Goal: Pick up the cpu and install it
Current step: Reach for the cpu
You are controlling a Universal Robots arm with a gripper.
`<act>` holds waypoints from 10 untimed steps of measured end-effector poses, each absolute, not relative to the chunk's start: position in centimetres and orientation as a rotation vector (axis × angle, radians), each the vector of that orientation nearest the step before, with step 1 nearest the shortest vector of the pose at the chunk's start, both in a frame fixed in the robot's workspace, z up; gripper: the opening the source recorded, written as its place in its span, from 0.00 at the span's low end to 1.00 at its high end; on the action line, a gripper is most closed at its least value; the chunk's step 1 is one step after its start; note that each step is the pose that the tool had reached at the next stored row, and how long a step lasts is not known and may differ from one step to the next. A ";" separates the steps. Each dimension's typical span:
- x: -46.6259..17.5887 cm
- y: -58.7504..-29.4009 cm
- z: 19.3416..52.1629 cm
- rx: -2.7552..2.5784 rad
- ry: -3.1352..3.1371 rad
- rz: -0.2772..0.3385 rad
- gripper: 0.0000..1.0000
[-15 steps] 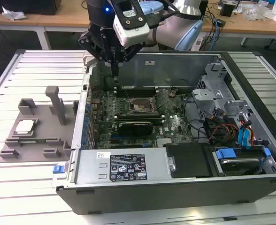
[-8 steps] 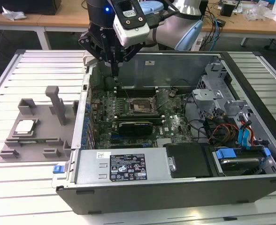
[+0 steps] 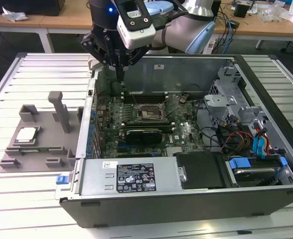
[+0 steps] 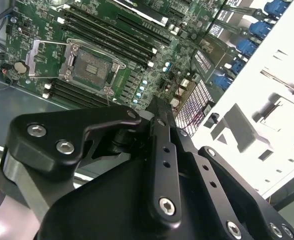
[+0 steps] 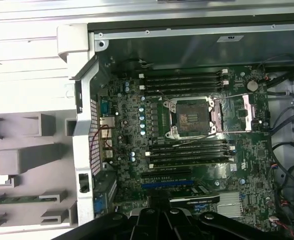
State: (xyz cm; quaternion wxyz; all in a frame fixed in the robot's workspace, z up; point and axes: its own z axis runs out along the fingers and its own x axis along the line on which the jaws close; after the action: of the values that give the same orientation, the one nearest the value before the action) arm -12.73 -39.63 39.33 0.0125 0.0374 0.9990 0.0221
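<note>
The cpu (image 3: 27, 134), a small square chip with a silvery top, lies flat on the grey fixture (image 3: 62, 149) outside the case, at the exterior view's left. My gripper (image 3: 119, 78) hangs over the motherboard's far left corner inside the open computer case, its fingers drawn together to a narrow tip with nothing between them. It is well away from the cpu. The dark socket (image 3: 150, 113) sits mid-board with its metal load plate (image 5: 249, 112) flipped open. The socket (image 5: 193, 118) looks empty, and it also appears beyond the gripper (image 4: 154, 111) in the second wrist view.
The case wall (image 3: 89, 119) stands between the fixture and the motherboard. Upright blocks (image 3: 61, 110) rise from the fixture. A graphics card (image 3: 144, 133), cables (image 3: 226, 137), drive bays (image 3: 256, 164) and a power supply (image 3: 129, 177) crowd the case interior.
</note>
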 end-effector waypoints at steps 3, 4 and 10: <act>-13.1 -39.6 39.3 0.117 3.114 0.069 0.11; -13.2 -39.6 39.3 0.117 3.114 0.069 0.11; -14.2 -39.6 39.3 0.117 3.114 0.069 0.11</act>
State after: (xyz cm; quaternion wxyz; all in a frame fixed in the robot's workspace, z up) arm -14.16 -39.58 39.33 0.0125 0.0374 0.9990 0.0221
